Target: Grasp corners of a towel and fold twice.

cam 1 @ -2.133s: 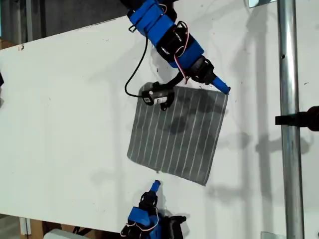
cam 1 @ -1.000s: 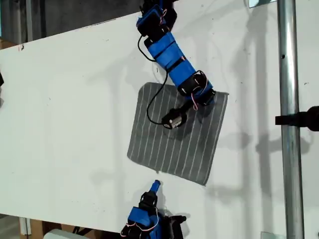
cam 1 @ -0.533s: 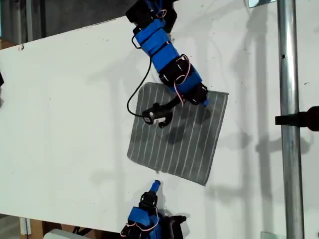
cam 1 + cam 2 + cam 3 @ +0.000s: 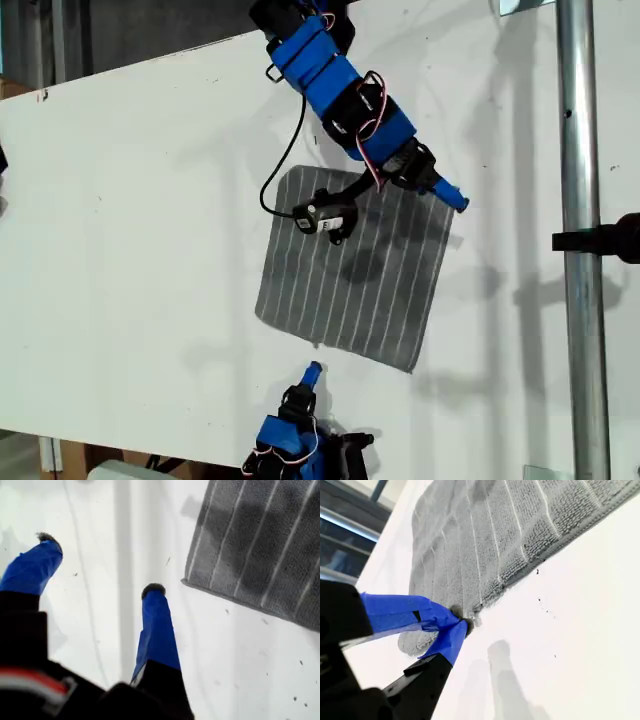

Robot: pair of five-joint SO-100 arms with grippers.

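The grey striped towel (image 4: 350, 285) lies flat on the white table (image 4: 140, 250). My first gripper (image 4: 448, 190) reaches in from the exterior view's top and hangs at the towel's upper right corner in that view. In the first wrist view my first gripper (image 4: 100, 562) is open over bare table, with that corner (image 4: 192, 580) just beside one fingertip. My second gripper (image 4: 312, 372) sits at the exterior view's bottom, close to the towel's lower edge. In the second wrist view my second gripper (image 4: 462, 622) is shut, its tips level with the towel (image 4: 485, 545) edge. The cloth there is not lifted.
A metal pole (image 4: 578, 120) with a black clamp (image 4: 605, 240) stands at the exterior view's right. A black cable (image 4: 285, 150) and a small black camera (image 4: 322, 217) hang from the first arm over the towel. The table's far edge slants across the exterior view's top left.
My first gripper swung in over the towel's upper part, then back out to the upper right corner in the exterior view. The towel and my second gripper have not moved.
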